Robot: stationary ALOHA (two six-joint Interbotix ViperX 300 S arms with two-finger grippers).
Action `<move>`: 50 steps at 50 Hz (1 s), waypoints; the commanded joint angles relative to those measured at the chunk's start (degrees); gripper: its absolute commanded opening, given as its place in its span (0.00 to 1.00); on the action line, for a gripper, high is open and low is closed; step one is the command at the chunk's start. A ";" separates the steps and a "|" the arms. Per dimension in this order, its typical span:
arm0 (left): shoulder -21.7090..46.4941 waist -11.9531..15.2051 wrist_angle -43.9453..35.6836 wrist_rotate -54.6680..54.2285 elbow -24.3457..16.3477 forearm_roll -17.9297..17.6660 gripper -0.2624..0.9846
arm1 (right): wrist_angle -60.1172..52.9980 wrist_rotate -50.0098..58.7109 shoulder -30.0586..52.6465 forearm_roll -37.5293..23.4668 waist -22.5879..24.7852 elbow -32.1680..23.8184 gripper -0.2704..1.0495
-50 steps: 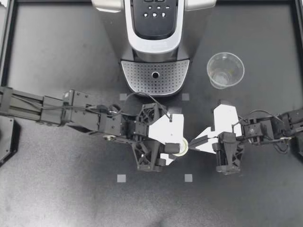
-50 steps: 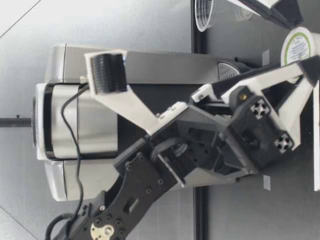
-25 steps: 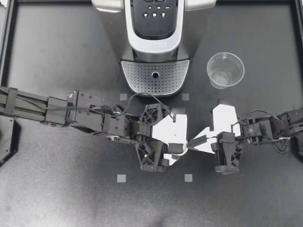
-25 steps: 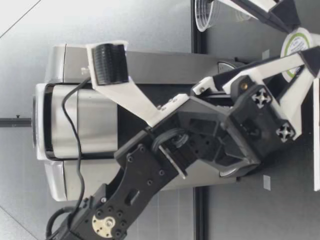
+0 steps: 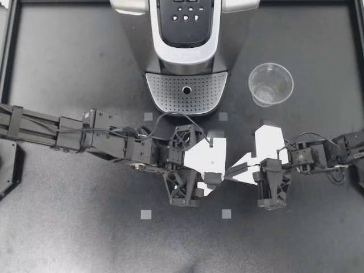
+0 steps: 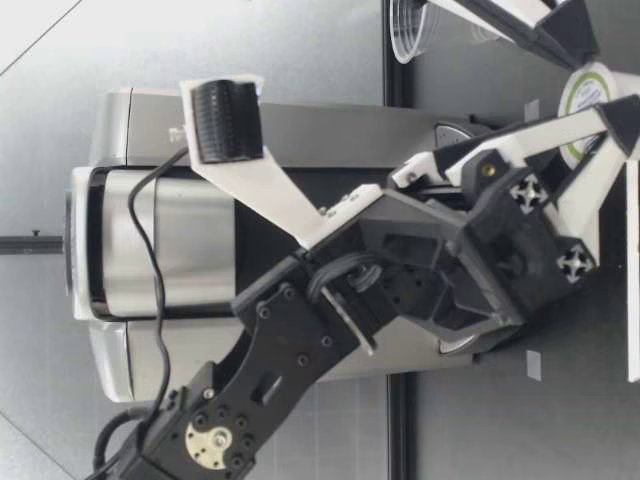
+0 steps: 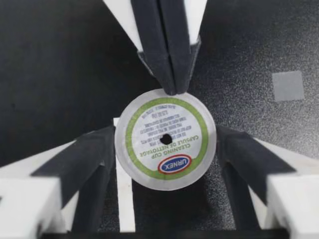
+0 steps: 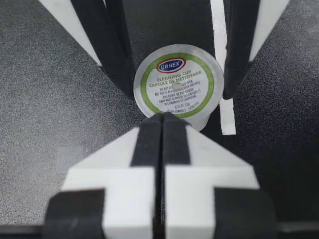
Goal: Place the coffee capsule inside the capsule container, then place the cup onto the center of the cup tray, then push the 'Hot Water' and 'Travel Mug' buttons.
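Observation:
The coffee capsule [image 7: 165, 139], white with a green-ringed foil lid, hangs tilted just above the table [image 5: 68, 227] in front of the coffee machine [image 5: 186, 34]. My left gripper [image 5: 216, 177] covers it in the top view; both its pads [image 7: 102, 149] stand beside the lid, not yet closed on it. My right gripper [image 5: 227, 173] is shut, with its tips pinching the capsule's rim [image 8: 177, 82]. The low view shows the capsule [image 6: 590, 100] between both grippers. The clear plastic cup [image 5: 271, 84] stands upright to the right of the perforated cup tray [image 5: 170, 94].
The machine's button panel [image 5: 185, 14] lies at the far edge, well behind both arms. The machine body [image 6: 150, 200] fills the background in the low view. Grey tape squares [image 5: 146, 214] mark the table nearer the front.
My left gripper has barely moved, its fingers still around the capsule, and they have narrowed towards its sides. The right gripper has stayed shut and barely moved.

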 commanded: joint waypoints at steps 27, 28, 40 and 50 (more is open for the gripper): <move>-6.24 -1.32 -0.18 -1.05 2.02 0.00 0.68 | -5.27 1.85 -16.88 4.66 -1.58 -1.14 0.24; -6.77 -1.41 -0.18 -1.14 2.37 0.00 0.68 | -5.89 2.02 -17.31 5.10 -2.20 -1.32 0.24; -14.94 -2.11 -0.53 -1.67 8.00 -0.26 0.68 | -13.01 2.11 -18.81 6.50 -11.34 -2.20 0.24; -19.42 -2.11 -1.23 -1.67 11.95 -0.70 0.68 | -15.21 1.49 -16.26 6.42 -14.50 -5.45 0.24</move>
